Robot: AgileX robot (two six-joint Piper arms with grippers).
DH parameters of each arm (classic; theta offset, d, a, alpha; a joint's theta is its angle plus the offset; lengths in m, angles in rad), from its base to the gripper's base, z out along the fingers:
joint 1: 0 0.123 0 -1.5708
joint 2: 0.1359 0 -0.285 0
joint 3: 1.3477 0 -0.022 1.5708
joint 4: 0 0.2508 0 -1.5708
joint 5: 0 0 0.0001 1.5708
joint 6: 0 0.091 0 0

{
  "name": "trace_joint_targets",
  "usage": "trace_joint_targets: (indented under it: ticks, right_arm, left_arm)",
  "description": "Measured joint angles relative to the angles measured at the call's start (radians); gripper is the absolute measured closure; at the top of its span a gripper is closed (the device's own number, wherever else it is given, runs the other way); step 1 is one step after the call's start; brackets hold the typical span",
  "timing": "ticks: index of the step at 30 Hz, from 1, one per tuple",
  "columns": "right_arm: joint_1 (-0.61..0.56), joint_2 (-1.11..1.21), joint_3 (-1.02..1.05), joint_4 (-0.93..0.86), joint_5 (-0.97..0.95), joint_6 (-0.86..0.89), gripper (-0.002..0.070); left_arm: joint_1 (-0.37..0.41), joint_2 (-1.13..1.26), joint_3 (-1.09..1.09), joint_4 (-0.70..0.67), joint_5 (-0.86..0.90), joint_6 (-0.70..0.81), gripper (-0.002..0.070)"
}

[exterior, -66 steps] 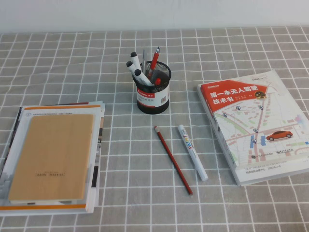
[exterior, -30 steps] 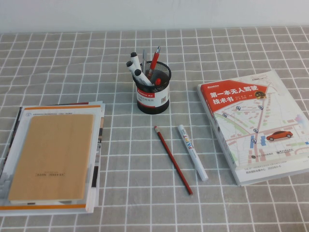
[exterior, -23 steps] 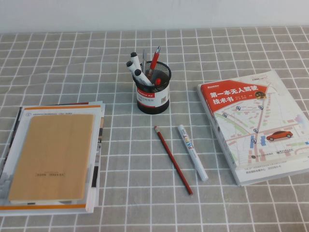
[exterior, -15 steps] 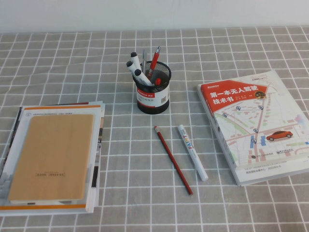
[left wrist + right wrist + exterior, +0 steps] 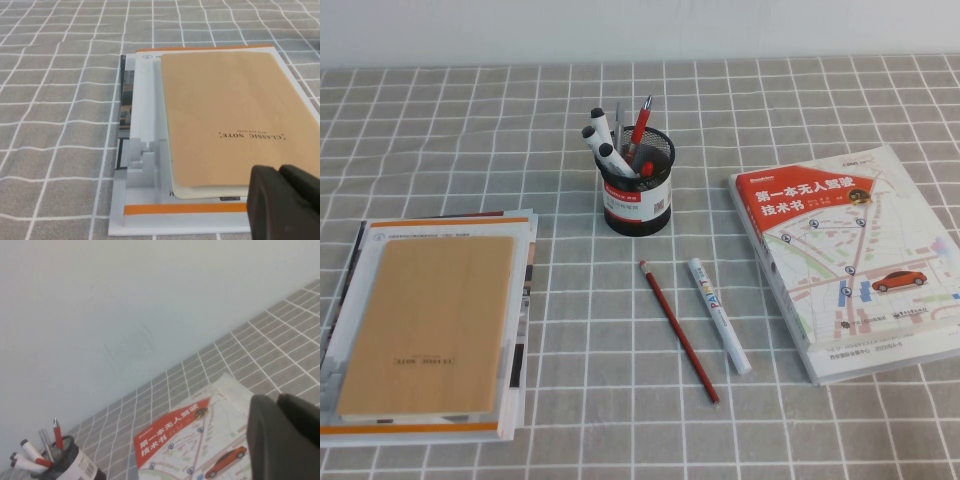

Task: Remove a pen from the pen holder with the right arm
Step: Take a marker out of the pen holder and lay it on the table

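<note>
A black mesh pen holder (image 5: 635,190) stands at the table's middle back and also shows in the right wrist view (image 5: 75,466). It holds a red pen (image 5: 640,122), a grey pen and white markers (image 5: 604,137). Neither gripper appears in the high view. In the right wrist view my right gripper (image 5: 278,401) is shut on nothing and hangs over the map-covered book (image 5: 200,445), well apart from the holder. In the left wrist view my left gripper (image 5: 280,172) is shut and empty, above the tan notebook (image 5: 235,115).
A red pencil (image 5: 678,330) and a white marker (image 5: 718,314) lie on the grid cloth in front of the holder. The book (image 5: 850,260) lies at the right. A stack of magazines under the tan notebook (image 5: 430,325) lies at the left.
</note>
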Motion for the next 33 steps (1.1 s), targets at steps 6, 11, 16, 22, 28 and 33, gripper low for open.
trace_joint_targets:
  ticks: [6,11,16,22,28,33]
  right_arm:
    - [0.000,0.000,-0.029,0.027,0.110,0.000,0.0689]
    - [0.000,0.094,-0.176,0.014,0.295,0.000,0.0689]
    - [0.000,0.256,-0.331,-0.030,0.485,-0.071,0.0689]
    - [0.000,0.458,-0.470,-0.039,0.611,-0.181,0.0689]
    - [0.000,0.633,-0.555,-0.016,0.626,-0.321,0.0689]
    - [0.024,0.777,-0.618,0.006,0.613,-0.379,0.0689]
  left_arm:
    - [0.000,0.000,0.000,0.000,0.000,0.000,0.0678]
    - [0.000,0.000,0.000,0.000,0.000,0.000,0.0678]
    - [0.000,0.000,0.000,0.000,0.000,0.000,0.0678]
    - [0.000,0.000,0.000,0.000,0.000,0.000,0.0678]
    - [0.000,0.000,0.000,0.000,0.000,0.000,0.0678]
    - [0.000,0.000,0.000,0.000,0.000,0.000,0.0678]
